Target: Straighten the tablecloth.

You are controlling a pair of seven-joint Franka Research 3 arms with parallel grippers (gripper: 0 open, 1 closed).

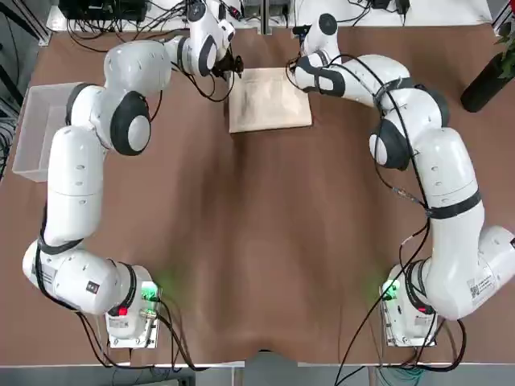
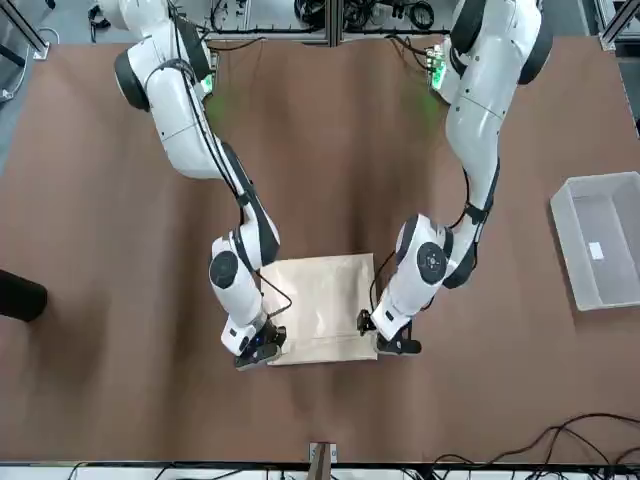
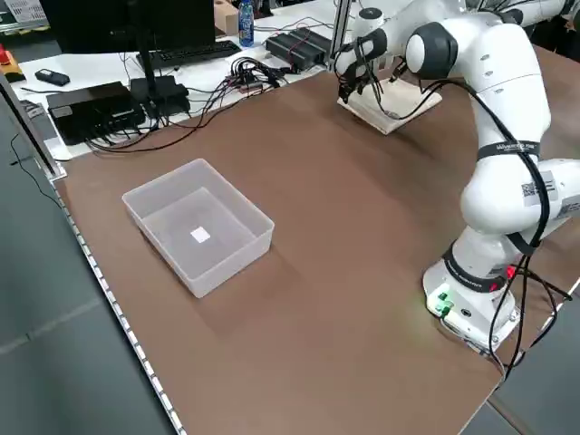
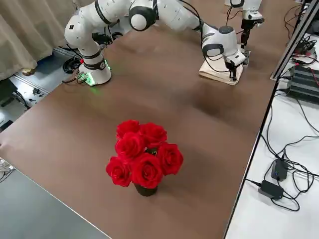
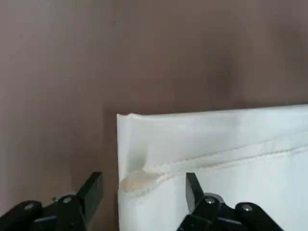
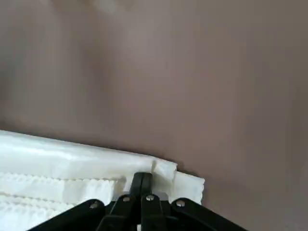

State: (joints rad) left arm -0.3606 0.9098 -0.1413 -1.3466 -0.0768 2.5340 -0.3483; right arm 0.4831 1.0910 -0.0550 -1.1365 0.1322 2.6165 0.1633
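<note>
Evidently light, limp cloth point(image 1: 270, 106), best pinched at its corners; left hand point(image 5: 144, 185), ten o'clock, spread; right hand point(image 6: 142, 179), two o'clock, together, grip unclear.

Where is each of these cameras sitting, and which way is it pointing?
Top: overhead, looking down on the folded tablecloth and both arms.
Front: across the table, facing the robot; both arms.
Left side: raised, looking diagonally down past the clear bin; mainly one arm.
Right side: raised, looking diagonally down past red roses; both arms.
Left wrist: on that arm, showing its open gripper at the cloth's edge.
Right wrist: likewise, its gripper shut.
Both wrist views share the cloth.
</note>
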